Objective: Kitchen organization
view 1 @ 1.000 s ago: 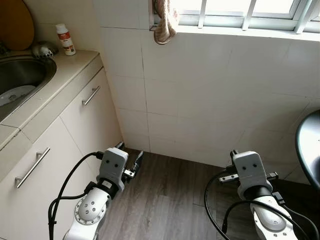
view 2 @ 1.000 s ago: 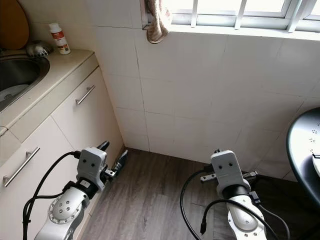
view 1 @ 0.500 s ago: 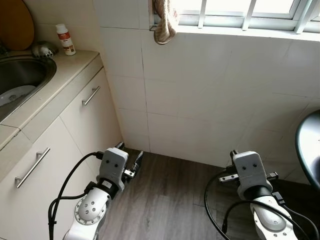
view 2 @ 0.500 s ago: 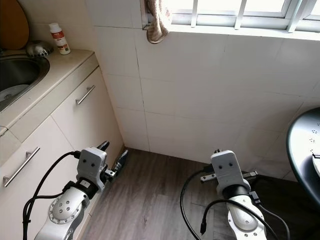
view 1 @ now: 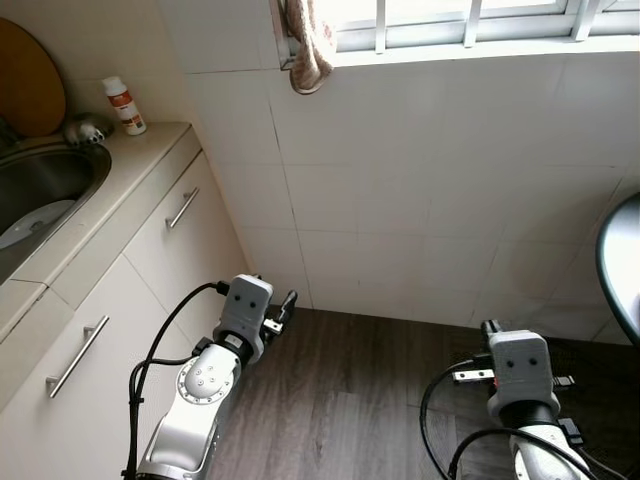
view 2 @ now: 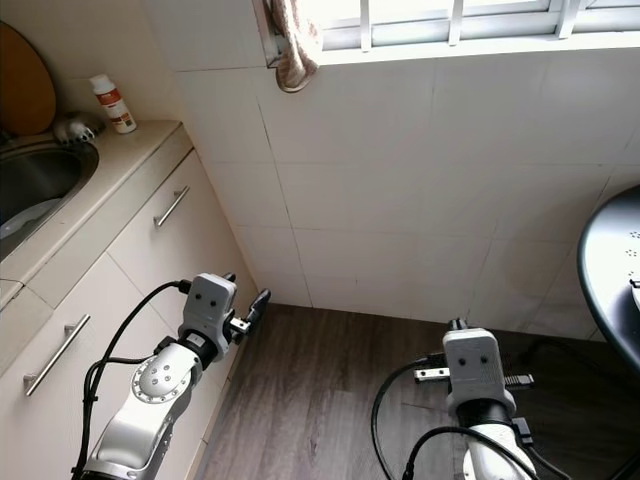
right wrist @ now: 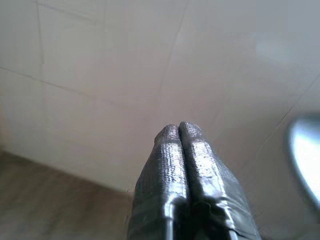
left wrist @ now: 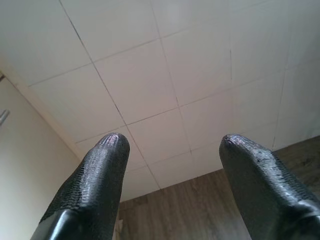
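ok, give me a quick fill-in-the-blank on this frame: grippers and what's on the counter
1. The left gripper has its jaws ____, nothing between them.
2. The right gripper has its jaws ____.
3. The small white bottle stands on the counter beside the ____.
4. A cloth hangs from the ____ ledge.

Missing words: open; shut; sink; window

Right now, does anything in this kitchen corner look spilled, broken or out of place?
Nothing stands out. The small bottle stands upright on the counter beside the sink, and a cloth hangs from the window ledge. Both grippers hold nothing: left gripper open, right gripper shut.
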`<state>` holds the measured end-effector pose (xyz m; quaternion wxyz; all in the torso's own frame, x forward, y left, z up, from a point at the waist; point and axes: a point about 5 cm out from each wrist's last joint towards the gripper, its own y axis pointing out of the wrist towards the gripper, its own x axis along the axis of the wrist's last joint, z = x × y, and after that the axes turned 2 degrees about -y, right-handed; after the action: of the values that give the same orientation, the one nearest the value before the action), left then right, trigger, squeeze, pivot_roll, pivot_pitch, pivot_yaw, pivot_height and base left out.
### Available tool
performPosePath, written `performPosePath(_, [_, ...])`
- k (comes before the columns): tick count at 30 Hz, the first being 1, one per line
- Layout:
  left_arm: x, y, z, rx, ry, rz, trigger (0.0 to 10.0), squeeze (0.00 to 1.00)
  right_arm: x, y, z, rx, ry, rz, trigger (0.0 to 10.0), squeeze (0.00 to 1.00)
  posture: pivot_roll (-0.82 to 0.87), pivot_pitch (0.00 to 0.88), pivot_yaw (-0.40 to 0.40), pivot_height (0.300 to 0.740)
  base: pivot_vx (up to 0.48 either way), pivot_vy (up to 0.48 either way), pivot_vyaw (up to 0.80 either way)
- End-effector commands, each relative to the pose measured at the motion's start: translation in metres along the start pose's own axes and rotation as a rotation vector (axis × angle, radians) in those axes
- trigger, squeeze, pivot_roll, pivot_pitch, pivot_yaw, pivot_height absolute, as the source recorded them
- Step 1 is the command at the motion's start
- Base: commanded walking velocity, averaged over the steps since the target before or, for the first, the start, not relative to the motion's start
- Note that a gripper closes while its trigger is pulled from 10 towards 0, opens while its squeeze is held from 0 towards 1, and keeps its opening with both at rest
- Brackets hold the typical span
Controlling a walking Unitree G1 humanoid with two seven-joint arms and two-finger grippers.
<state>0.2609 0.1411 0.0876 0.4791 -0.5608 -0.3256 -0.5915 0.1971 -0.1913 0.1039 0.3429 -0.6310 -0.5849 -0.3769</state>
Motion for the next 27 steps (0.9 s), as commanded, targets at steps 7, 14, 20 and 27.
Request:
performPosePath(7, [0.000, -0.008, 0.005, 0.028, 0.028, 0.003, 10.0, 0.00, 0.008, 0.010, 0.007, 0.039, -0.083, -0.099, 10.0, 0.00, -0.09, 0.000, 0.085, 0.740, 0.000, 0.000, 0.00])
performPosePath(14, [-0.004, -0.017, 0.005, 0.069, 0.018, 0.025, 10.0, 0.00, 0.008, 0.015, 0.014, 0.093, -0.108, -0.131, 10.0, 0.00, -0.05, 0.000, 0.031, 0.740, 0.000, 0.000, 0.00])
performPosePath(20, [-0.005, -0.024, 0.003, 0.104, 0.046, 0.022, 10.0, 0.00, 0.007, 0.022, 0.017, 0.128, -0.099, -0.145, 10.0, 0.00, -0.03, 0.000, 0.000, 0.740, 0.000, 0.000, 0.00])
performPosePath(27, [-0.001, -0.022, 0.010, 0.108, 0.070, 0.002, 10.0, 0.00, 0.010, 0.030, 0.019, 0.121, -0.091, -0.167, 10.0, 0.00, -0.02, 0.000, -0.006, 0.740, 0.000, 0.000, 0.00])
